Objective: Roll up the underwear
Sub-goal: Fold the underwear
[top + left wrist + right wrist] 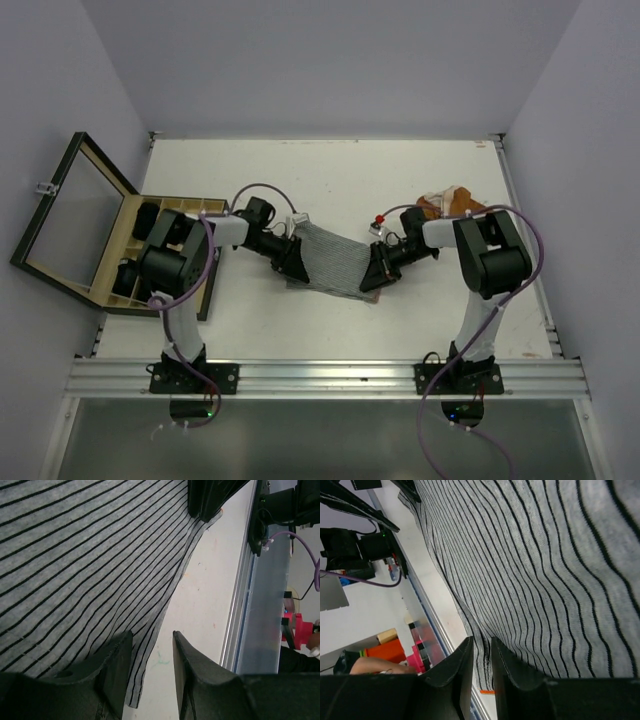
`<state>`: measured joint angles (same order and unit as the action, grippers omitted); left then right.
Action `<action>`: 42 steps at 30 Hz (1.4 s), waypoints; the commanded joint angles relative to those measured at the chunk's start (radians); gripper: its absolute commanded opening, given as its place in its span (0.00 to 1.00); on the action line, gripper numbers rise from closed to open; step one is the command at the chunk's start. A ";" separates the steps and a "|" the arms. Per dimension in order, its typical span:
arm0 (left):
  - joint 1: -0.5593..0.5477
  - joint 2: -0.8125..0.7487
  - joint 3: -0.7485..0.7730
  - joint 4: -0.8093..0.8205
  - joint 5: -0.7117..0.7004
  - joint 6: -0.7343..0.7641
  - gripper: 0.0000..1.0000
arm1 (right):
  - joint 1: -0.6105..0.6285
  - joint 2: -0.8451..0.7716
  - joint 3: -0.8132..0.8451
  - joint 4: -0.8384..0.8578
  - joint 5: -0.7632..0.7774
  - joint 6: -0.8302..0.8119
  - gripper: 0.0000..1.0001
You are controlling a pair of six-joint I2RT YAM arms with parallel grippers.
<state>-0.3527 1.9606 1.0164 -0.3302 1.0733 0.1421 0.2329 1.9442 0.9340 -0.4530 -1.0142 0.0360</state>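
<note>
The grey striped underwear (335, 262) lies spread on the white table between my two grippers. My left gripper (293, 262) sits at its left edge. In the left wrist view that gripper (152, 634) stands open, one finger (117, 670) over the striped cloth (90, 555), the hem and bare table showing in the gap. My right gripper (375, 272) is at the cloth's right edge. In the right wrist view it (481, 641) stands narrowly open over the underwear (535, 565), with a raised ridge of hem running between its tips. An orange-brown garment (452, 202) lies behind the right arm.
A compartmented wooden box (205, 290) stands at the table's left edge with its glass lid (70, 215) swung open. Black rolled pieces (150, 215) fill some compartments. An aluminium rail (330, 378) runs along the near edge, close to the cloth's hem (237, 615).
</note>
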 commanded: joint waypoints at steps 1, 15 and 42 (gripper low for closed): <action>0.021 -0.073 0.002 -0.047 -0.037 0.091 0.43 | -0.012 -0.121 0.046 -0.038 0.035 -0.051 0.26; 0.021 -0.162 0.022 0.132 -0.133 -0.064 0.44 | -0.040 -0.277 -0.024 0.023 0.239 0.081 0.17; 0.043 -0.174 0.002 0.149 -0.213 -0.064 0.44 | -0.061 -0.042 0.110 -0.098 0.493 -0.088 0.06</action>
<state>-0.3153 1.7725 1.0039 -0.1730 0.8967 0.0467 0.1677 1.8698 1.0264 -0.5808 -0.6857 0.0319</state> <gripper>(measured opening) 0.445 0.061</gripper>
